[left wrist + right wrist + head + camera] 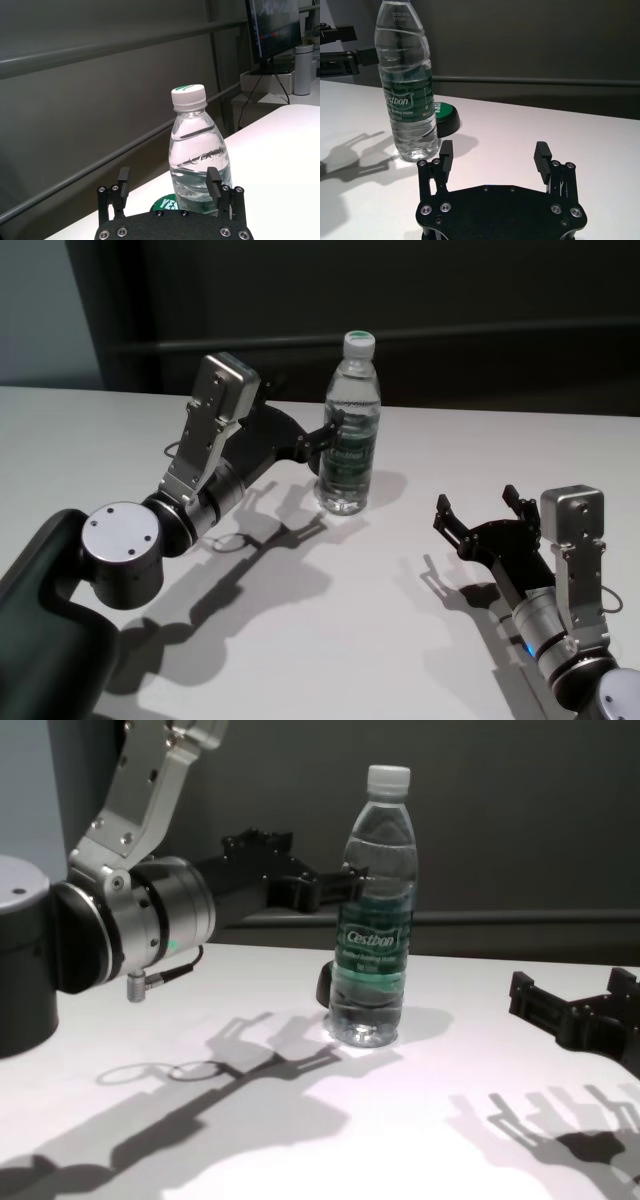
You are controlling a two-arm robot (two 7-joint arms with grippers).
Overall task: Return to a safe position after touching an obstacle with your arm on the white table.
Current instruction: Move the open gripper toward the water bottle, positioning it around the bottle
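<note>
The obstacle, a clear water bottle (350,430) with a white cap and green label, stands upright on the white table (400,640) near its far edge. My left gripper (330,432) is open and held just above the bottle's label height. One fingertip (213,181) overlaps the bottle (200,155); I cannot tell whether they touch. In the chest view the left gripper (345,885) reaches the bottle (378,920) from the left. My right gripper (478,502) is open and empty, low over the table to the right of the bottle (407,85), well apart from it.
A round green disc (445,116) with white lettering lies on the table just behind the bottle. A dark wall with a horizontal rail runs behind the table's far edge. A monitor (275,27) and a white cylinder (303,70) stand on a separate desk beyond.
</note>
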